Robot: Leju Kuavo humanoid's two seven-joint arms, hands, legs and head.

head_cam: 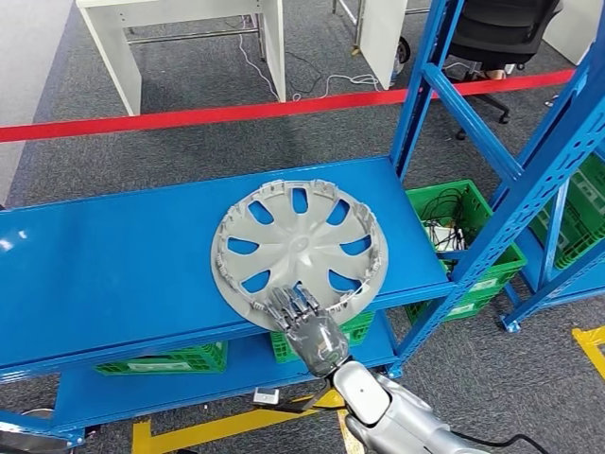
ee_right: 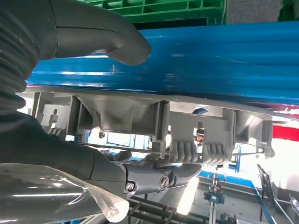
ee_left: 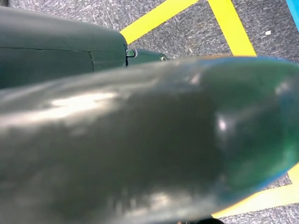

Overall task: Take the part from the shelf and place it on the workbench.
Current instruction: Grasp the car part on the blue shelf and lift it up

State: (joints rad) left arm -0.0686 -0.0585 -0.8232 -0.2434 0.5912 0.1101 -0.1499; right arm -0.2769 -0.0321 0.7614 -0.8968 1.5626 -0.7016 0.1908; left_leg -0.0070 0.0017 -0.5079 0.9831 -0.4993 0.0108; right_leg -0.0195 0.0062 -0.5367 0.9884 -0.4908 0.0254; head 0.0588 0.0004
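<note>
grey hubcap, blue shelf, green crates, red tape.

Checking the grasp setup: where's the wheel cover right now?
In the head view, the wheel cover lies flat on the blue shelf, toward its right end, its near rim overhanging the front edge under the right hand.

The right hand brackets the grey hubcap rim, thumb against the blue shelf edge
</note>
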